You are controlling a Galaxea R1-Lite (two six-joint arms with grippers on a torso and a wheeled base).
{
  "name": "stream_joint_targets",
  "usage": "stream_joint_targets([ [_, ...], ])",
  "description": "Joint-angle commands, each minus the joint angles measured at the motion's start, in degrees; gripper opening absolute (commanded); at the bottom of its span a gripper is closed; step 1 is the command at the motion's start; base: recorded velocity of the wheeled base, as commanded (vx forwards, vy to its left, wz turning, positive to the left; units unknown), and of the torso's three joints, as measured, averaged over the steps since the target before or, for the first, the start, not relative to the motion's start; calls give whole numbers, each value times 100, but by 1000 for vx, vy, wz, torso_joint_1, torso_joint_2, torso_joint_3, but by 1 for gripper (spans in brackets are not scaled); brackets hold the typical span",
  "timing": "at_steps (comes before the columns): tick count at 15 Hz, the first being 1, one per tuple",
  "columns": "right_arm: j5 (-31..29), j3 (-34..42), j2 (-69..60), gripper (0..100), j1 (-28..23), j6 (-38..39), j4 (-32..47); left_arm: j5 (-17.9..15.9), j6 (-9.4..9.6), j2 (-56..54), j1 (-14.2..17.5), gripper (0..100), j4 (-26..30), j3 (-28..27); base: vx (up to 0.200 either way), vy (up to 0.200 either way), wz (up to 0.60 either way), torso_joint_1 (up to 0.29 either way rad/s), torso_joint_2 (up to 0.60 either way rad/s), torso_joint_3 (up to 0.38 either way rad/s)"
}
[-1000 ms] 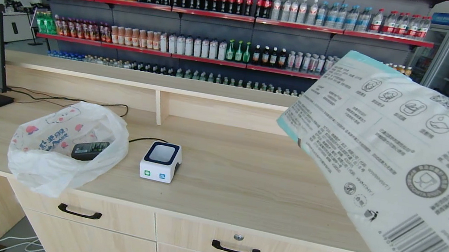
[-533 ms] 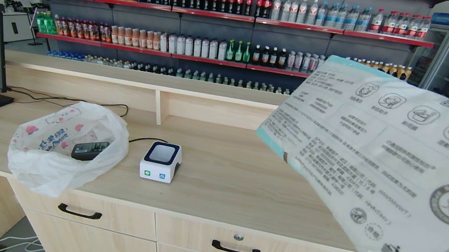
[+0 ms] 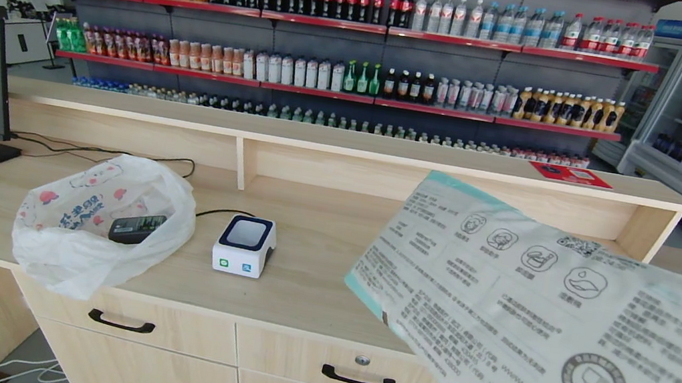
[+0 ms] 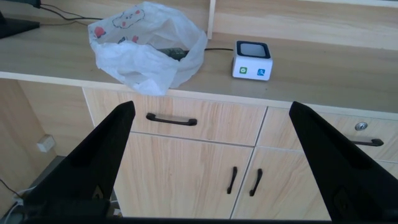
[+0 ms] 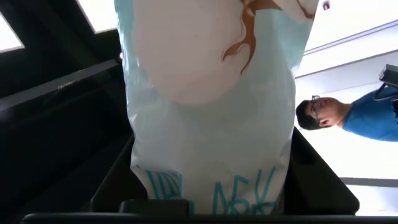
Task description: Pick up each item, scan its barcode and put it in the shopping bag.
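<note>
Head view has the soft pack [image 3: 549,337] up in the air off the counter's [image 3: 333,244] right front corner, printed back facing up, with just a sliver of barcode peeking in at the pack's near end. The right gripper [image 5: 214,174] is pinched on the pack's end, so that's solid. The left gripper [image 4: 210,106] hangs spread wide and empty, above the height of the counter top.

The step in hand looks like the scan. The scanner [image 3: 244,245] sits near the front edge around the middle, window tilted upward, so I'd say the pack has to get flipped barcode-down and carried over that window, held flat enough that the film doesn't wrinkle over the bars.

Room-wise there's lots of bare counter between pack and scanner. The raised ledge along the back edge caps how far in you can swing, and the scanner cable runs off behind toward the bag. The shopping bag [image 3: 69,245] slumps at the left front corner, sagging over the edge, mouth open toward the scanner with a dark item already inside. It's floppy, so drop in from above rather than shoving its rim.
</note>
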Motion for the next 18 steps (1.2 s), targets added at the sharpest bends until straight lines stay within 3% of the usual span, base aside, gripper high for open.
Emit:
stream_joint_targets([
  [1, 10, 127, 22, 0, -114, 21, -12, 2, -2, 0, 1, 100, 0, 0, 0, 0, 0, 0, 0, 0],
  [6, 27, 127, -49, 0, -623, -5, -12, 2, 7, 0, 1, 100, 0, 0, 0, 0, 0, 0, 0, 0],
  [10, 27, -40, -5, 0, -676, -796, -12, 2, 7, 0, 1, 100, 0, 0, 0, 0, 0, 0, 0, 0],
  [14, 581, 144, 197, 0, -1195, -2316, -12, 2, -2, 0, 1, 100, 0, 0, 0, 0, 0, 0, 0, 0],
  [18, 678, 373, 514, 0, -1168, -4013, -12, 2, -11, 0, 1, 100, 0, 0, 0, 0, 0, 0, 0, 0],
])
